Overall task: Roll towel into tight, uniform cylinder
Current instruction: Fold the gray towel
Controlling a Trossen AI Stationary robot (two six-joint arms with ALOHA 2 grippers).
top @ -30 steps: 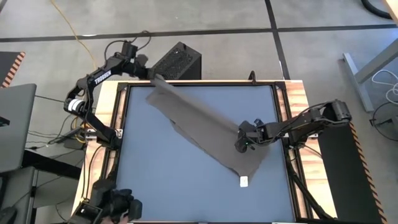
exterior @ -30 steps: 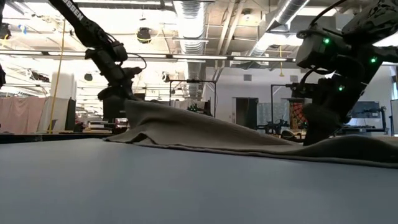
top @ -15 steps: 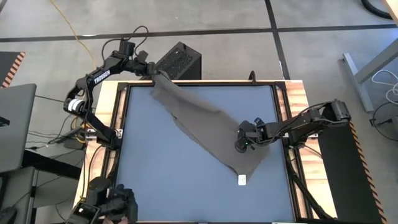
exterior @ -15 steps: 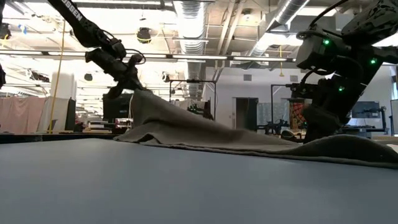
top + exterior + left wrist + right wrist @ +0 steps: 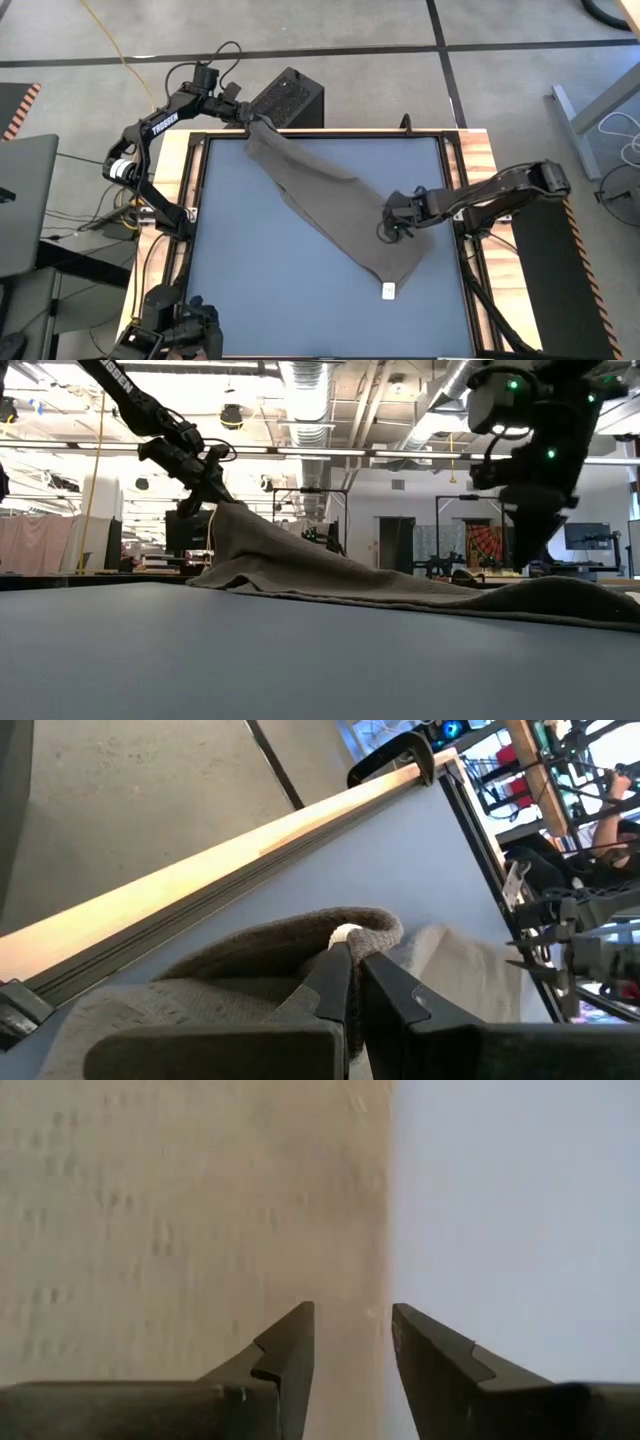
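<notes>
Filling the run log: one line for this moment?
left end effector: shut on towel corner, lifted | right end effector: open above towel edge | towel: unrolled

I see a plain taupe, grey-brown towel (image 5: 335, 205) with a small white tag (image 5: 391, 291) at one corner. Under it the tabletop (image 5: 250, 280) reads flat blue-grey, edged by a pale wood frame (image 5: 478, 160). Both arms are dark; the left arm (image 5: 150, 130) carries white lettering, and green lights glow on the right arm (image 5: 530, 420).
</notes>
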